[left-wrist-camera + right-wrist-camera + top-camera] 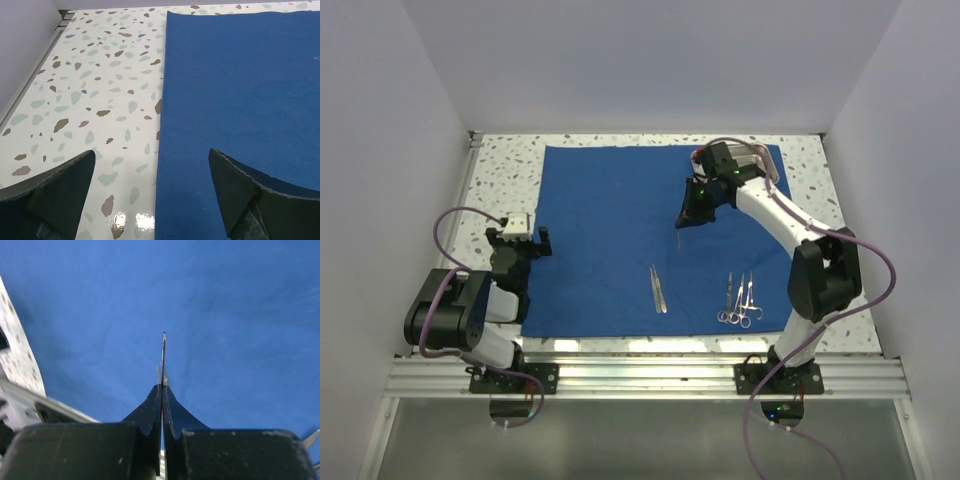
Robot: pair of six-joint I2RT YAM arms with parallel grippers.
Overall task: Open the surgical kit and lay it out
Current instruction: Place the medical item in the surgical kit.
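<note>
Work surface: a speckled terrazzo table (505, 170) inside white walls, with an aluminium rail (650, 375) across the bottom of the top view.

Surgical kit: the royal-blue cloth wrap (610, 220) lies opened flat and covers the centre and right of the table. A pair of steel tweezers (659, 289) rests on the cloth at lower centre. A cluster of ring-handled forceps (740, 300) lies just to its right, rings toward the bottom of the frame. The two groups are apart.

Right gripper (686, 222): positioned above the upper-right part of the cloth, well apart from the laid-out instruments. The right arm crosses the cloth's right edge. In the right wrist view the fingers (150, 412) are pressed together on a thin steel instrument (163, 355), seen edge-on, which projects beyond the tips over bare blue cloth.

Left gripper (520, 240): positioned at the left edge of the cloth, jaws fully spread, holding nothing. In the left wrist view one finger (60, 190) is over the terrazzo and the other is over the cloth; the cloth edge runs between them
</note>
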